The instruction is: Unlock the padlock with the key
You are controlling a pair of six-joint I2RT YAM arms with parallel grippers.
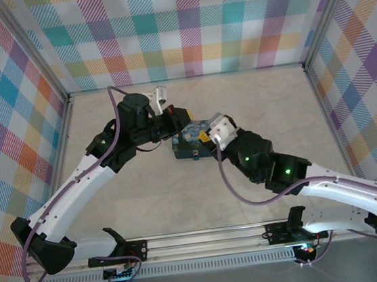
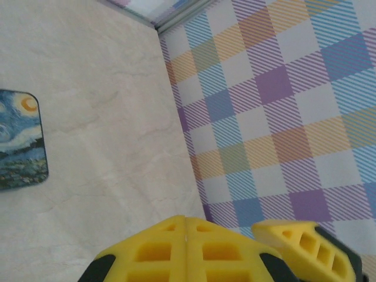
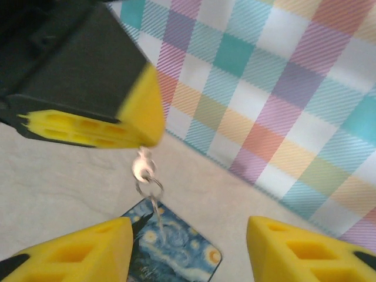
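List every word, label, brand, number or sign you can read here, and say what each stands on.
None can be read.
On the tin: a swirling painted picture, no lettering visible.
On the key and its ring: too small and blurred to tell.
On the checked walls: pattern only.

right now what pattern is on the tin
The tin has a dark blue swirly night-sky print, clearest in the left wrist view.
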